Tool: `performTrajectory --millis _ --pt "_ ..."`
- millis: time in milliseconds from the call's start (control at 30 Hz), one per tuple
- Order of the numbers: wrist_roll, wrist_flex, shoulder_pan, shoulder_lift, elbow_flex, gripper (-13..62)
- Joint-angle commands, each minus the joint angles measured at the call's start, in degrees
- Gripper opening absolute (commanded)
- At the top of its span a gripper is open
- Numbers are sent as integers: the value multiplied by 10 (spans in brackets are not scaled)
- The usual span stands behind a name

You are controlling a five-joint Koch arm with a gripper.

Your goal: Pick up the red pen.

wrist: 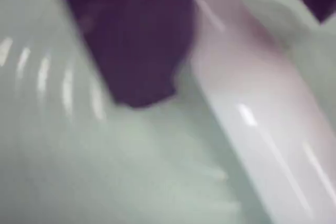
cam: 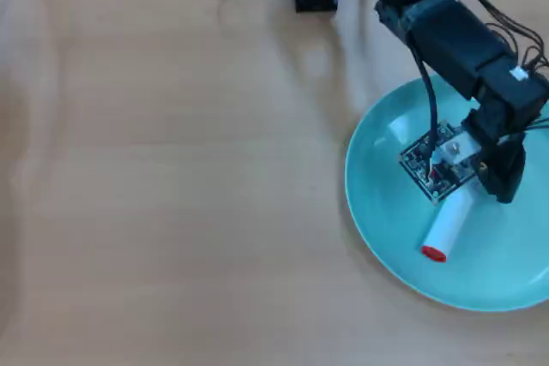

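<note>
Pen [wrist: 262, 108] lay on the plate [cam: 377, 212], with the claw [wrist: 241, 51] open around it, ready to squeeze and lift.

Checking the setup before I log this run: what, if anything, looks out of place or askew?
Only that the red pen lies on its side in the teal plate, under the gripper. Nothing spilled or damaged.

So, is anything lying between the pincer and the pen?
No. In the wrist view a dark pincer finger sits right beside the pen, and only bare plate shows around them.
</note>
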Motion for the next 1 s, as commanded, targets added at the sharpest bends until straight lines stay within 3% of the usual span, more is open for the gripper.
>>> performTrajectory --millis 0,133,233,967 --pt "9 -23 -3 0 -29 229" --pt "18 -19 -14 -6 -26 -99" --pt "24 -16 -18 -12 -24 -54" --pt "-18 41 -18 -9 -22 -68"
